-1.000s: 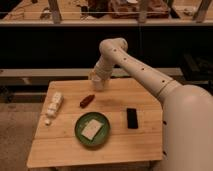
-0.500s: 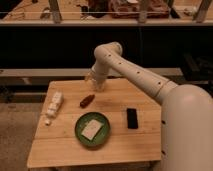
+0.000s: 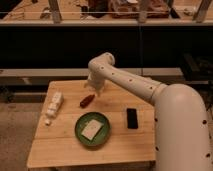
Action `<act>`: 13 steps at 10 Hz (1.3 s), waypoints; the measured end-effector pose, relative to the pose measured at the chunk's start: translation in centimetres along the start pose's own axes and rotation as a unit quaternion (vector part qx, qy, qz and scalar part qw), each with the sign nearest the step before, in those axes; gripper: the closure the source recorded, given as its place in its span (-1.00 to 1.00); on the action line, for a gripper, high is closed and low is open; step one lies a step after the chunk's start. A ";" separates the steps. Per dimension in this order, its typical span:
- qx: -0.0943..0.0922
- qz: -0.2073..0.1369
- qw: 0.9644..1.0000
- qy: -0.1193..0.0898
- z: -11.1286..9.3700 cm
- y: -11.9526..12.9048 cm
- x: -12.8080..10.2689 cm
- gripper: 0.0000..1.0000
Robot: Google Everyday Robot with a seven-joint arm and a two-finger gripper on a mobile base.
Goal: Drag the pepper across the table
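Note:
The pepper [image 3: 86,100] is a small dark red chili shape lying on the light wooden table [image 3: 65,145], left of centre, above the green plate. My white arm reaches in from the right. My gripper [image 3: 96,90] hangs down above the pepper's upper end. Whether it touches the pepper cannot be told.
A green plate [image 3: 80,135] with a pale square thing on it sits at front centre. A black phone-like slab [image 3: 132,118] lies to the right. A white elongated object [image 3: 54,106] lies near the left edge. A dark counter runs behind the table.
My arm has swung left and lower over the past second, bringing the gripper down toward the pepper. The pepper has not visibly moved.

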 end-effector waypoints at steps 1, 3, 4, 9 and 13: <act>-0.003 -0.002 1.000 0.001 0.5 0.0 0.1 -0.30; -0.007 -0.008 1.000 -0.002 1.6 -0.2 0.3 -0.30; -0.007 -0.010 1.000 -0.003 2.0 -0.4 0.1 -0.30; -0.014 -0.009 1.000 -0.016 5.2 -0.8 -0.4 -0.30; -0.025 -0.009 0.999 -0.025 7.4 -0.8 -1.1 -0.30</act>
